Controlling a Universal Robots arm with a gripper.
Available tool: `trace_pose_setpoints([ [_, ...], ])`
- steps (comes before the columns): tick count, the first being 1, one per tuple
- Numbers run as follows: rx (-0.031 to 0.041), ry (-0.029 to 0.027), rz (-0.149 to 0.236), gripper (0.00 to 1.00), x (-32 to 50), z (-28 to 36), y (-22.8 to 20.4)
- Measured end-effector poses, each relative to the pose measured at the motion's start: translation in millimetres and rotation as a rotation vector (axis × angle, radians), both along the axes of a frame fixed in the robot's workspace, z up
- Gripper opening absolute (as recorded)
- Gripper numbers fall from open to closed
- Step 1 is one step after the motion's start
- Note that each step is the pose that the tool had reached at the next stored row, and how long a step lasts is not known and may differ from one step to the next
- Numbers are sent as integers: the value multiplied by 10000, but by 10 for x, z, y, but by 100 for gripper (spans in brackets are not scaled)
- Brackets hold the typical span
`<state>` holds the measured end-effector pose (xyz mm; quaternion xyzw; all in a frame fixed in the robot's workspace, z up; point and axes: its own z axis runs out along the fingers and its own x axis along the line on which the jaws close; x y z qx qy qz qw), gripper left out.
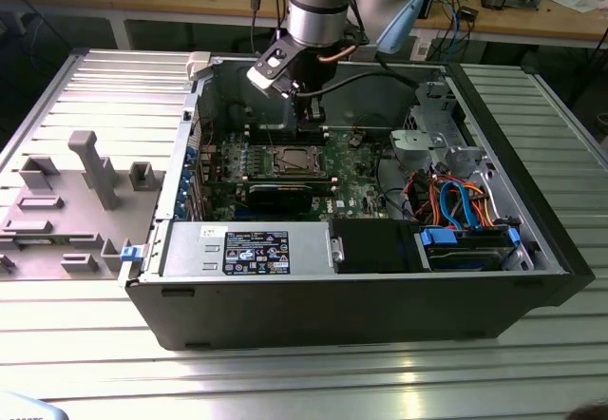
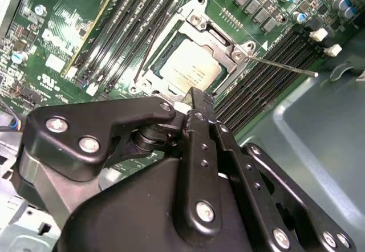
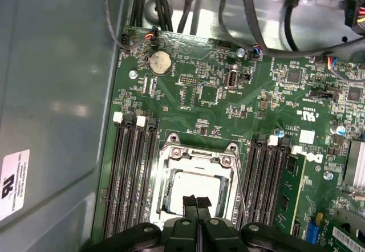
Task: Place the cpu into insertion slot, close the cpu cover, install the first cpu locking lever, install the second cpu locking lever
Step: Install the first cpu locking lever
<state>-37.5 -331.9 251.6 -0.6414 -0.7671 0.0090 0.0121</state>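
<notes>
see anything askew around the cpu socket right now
One thin locking lever sticks out from the cpu cover's corner, slanting over the memory slots instead of lying latched alongside. The cpu sits flat inside.

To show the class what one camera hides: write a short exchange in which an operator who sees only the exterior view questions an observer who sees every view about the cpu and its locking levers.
Operator: From the exterior view I can't judge the socket. Is the cpu seated?
Observer: Yes. In the first wrist view the cpu lies flat, framed by the cpu cover.
Operator: And the levers?
Observer: In the second wrist view one thin locking lever sticks out from the socket's corner over the memory slots.
</notes>
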Motion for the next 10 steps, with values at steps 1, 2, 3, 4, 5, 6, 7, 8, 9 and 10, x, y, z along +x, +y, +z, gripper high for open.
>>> trace_pose_setpoints([
  [1,-1,0,374,11,0,0,0],
  [2,7,-1,1054,11,0,0,0],
  [3,14,-1,1339,11,0,0,0],
  [4,22,-1,1893,11,0,0,0],
  [5,32,-1,2224,11,0,0,0],
  [6,35,-1,2328,11,0,0,0],
  [7,37,-1,2399,11,0,0,0],
  [8,38,-2,2471,11,0,0,0],
  [9,38,-2,2543,11,0,0,0],
  [10,39,-1,2616,11,0,0,0],
])
